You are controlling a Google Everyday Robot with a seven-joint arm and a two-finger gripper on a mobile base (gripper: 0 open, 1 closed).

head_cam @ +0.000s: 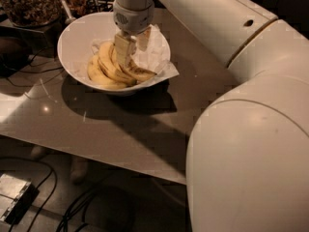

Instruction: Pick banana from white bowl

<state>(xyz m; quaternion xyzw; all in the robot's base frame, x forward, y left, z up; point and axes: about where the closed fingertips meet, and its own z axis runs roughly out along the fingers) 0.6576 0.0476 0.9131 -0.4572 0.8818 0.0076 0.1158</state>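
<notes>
The white bowl (77,42) stands at the back left of the table, lined with crumpled white paper (157,50). Several yellow bananas lie in it. The longest banana (136,72), brown-speckled and dark toward its tip, lies at the right of the pile. A cleaner yellow bunch (100,71) lies to its left. My gripper (133,54) hangs straight down into the bowl, open, its fingers apart just above the bananas. The left finger (122,50) covers the bananas' upper ends. Nothing is held.
A dark container of brown nuts (26,4) stands behind the bowl at the far left. The grey table (120,129) ends near the bottom. Cables and a small box (14,197) lie on the floor. My large white arm (251,129) fills the right side.
</notes>
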